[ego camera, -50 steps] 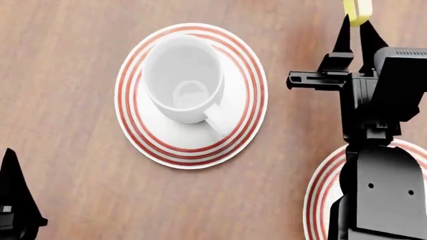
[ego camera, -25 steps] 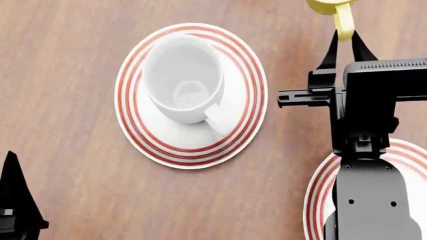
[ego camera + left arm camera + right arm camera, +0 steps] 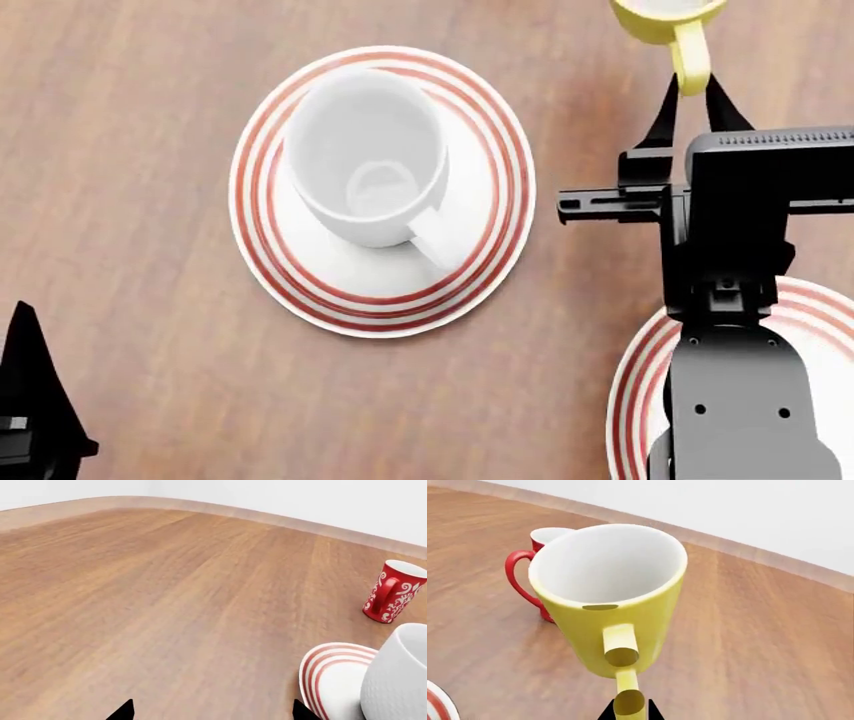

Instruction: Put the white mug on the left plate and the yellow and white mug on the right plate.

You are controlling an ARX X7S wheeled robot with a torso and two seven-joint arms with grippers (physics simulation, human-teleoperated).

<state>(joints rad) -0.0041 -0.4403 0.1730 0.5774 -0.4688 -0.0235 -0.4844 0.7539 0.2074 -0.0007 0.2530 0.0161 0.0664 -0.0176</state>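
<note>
Head view looks straight down on the wooden table (image 3: 134,150). The white mug (image 3: 367,155) stands upright on the left plate (image 3: 501,180), its handle pointing toward the near right. At the near right, the right plate (image 3: 638,375) shows only part of its red-ringed rim, the rest hidden under the right arm.

Farther out on the right, the yellow and white mug (image 3: 661,18) is held upright above the table at the far edge of the picture, its handle pointing back toward the robot. The right claw (image 3: 690,88) has its two dark fingers on either side of that handle, closed in around it; the right wrist view shows only the fingertips (image 3: 647,711) right beside the handle's lower end. In that same view a red mug (image 3: 534,575) with a white pattern stands just behind the yellow one.

The left claw (image 3: 34,400) sits at the near left, well apart from the plate; its fingertips (image 3: 123,711) appear spread wide with nothing between them.
</note>
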